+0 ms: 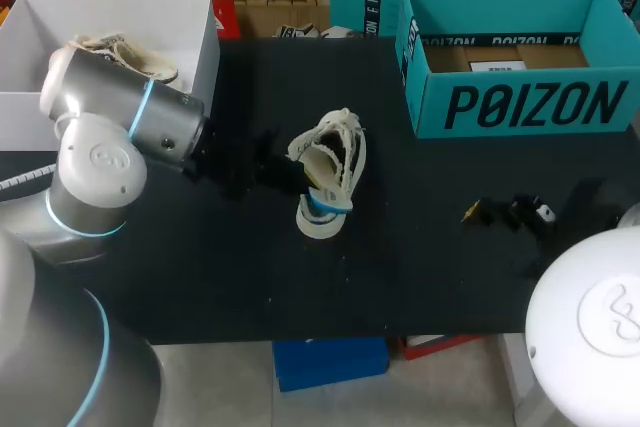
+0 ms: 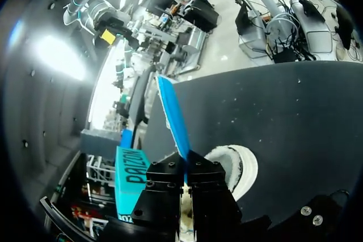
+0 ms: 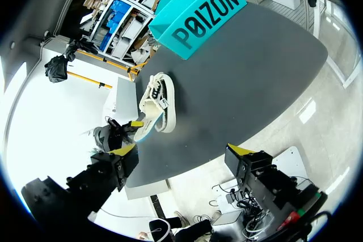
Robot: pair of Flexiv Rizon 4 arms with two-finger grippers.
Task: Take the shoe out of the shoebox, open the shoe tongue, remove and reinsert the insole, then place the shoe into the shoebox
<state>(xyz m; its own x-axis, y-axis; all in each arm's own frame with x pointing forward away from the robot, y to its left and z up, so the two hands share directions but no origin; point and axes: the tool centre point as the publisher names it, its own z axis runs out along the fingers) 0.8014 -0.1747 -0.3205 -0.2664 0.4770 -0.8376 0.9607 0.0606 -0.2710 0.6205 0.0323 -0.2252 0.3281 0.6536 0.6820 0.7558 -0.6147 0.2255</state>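
A white sneaker (image 1: 335, 162) lies on the black table (image 1: 420, 277), its heel toward the front. My left gripper (image 1: 310, 190) is at the heel, shut on a blue insole (image 1: 323, 203) that sticks out of the shoe. In the left wrist view the gripper (image 2: 186, 169) pinches the insole (image 2: 173, 118), which rises ahead of it, beside the white heel (image 2: 237, 165). My right gripper (image 1: 507, 212) hovers open and empty to the right of the shoe. From the right wrist view its gripper (image 3: 184, 150) faces the sneaker (image 3: 159, 103) from a distance. The teal shoebox (image 1: 520, 97) stands at the back right.
At the back left stands a white box (image 1: 30, 57) holding another light shoe (image 1: 120, 52). The teal shoebox (image 3: 198, 12) holds only a cardboard liner. Bare table lies between the sneaker and the right gripper.
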